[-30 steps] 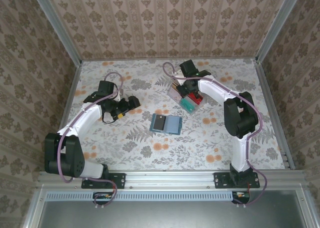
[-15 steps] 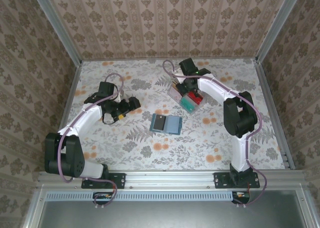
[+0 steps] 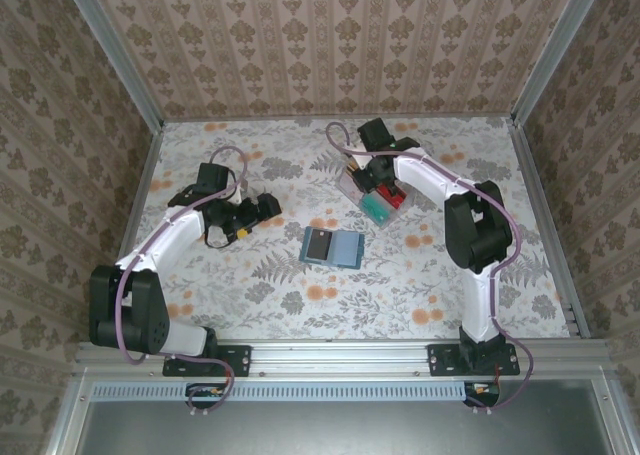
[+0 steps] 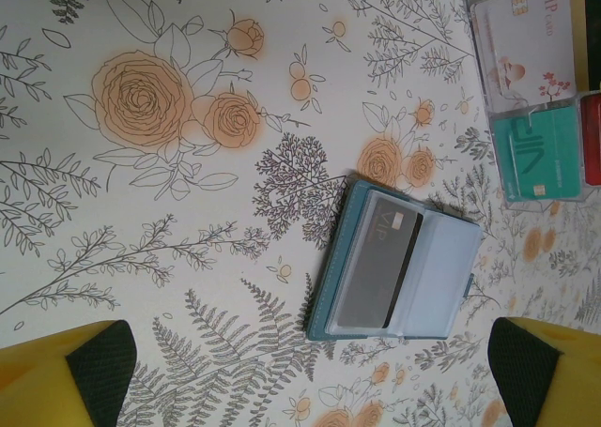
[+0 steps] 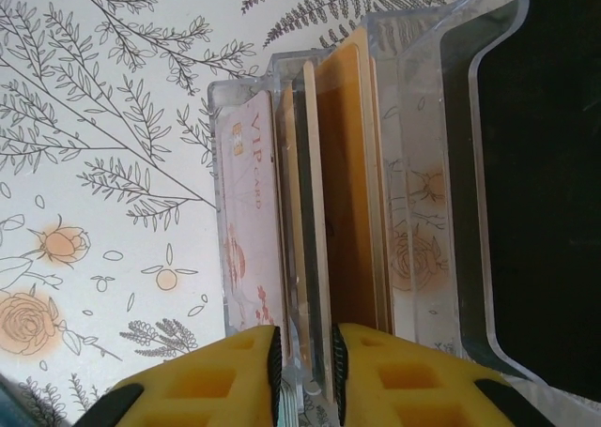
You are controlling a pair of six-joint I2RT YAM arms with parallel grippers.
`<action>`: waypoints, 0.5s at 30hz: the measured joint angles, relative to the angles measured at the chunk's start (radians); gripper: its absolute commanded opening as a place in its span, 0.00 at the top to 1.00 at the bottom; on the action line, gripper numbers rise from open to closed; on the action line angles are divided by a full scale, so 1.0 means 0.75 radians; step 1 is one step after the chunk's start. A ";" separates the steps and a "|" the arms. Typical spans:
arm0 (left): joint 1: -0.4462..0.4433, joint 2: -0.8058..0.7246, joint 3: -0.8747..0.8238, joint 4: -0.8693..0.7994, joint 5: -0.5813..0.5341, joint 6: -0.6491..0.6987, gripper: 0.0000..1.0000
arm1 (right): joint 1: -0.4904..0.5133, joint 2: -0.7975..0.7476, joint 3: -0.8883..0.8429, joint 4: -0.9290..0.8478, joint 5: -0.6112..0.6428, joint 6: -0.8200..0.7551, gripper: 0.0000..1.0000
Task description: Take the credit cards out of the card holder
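The teal-blue card holder (image 3: 331, 247) lies open and flat at mid-table, with a dark grey card (image 4: 376, 272) tucked under its clear sleeve and a paler empty flap (image 4: 441, 272) beside it. My left gripper (image 3: 262, 207) hovers left of it, open wide, and its yellow fingertips (image 4: 66, 375) stand clear of the holder (image 4: 394, 263). My right gripper (image 5: 306, 371) reaches down into the clear compartment tray (image 3: 372, 190). Its pads stand a narrow gap apart, astride a clear divider and a thin dark card edge (image 5: 315, 258).
The tray (image 5: 413, 164) holds a pink VIP card (image 5: 252, 239), a gold card (image 5: 349, 183) and a black one (image 5: 545, 183). A teal card (image 4: 540, 160) lies in the tray (image 4: 488, 99) too. Papered walls enclose the flowered table.
None beyond a slight shift of the right wrist over the tray; the left arm and the card holder have stayed put.
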 measured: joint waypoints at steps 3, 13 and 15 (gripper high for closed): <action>0.000 -0.001 0.000 0.000 0.006 0.000 0.00 | 0.000 -0.049 0.000 -0.010 0.000 0.035 0.67; -0.002 -0.046 -0.026 0.001 0.013 -0.007 0.00 | 0.015 -0.421 -0.163 -0.020 0.005 0.309 0.43; -0.010 -0.057 -0.044 0.001 0.010 -0.015 0.00 | 0.044 -0.505 -0.246 -0.022 0.005 0.400 0.39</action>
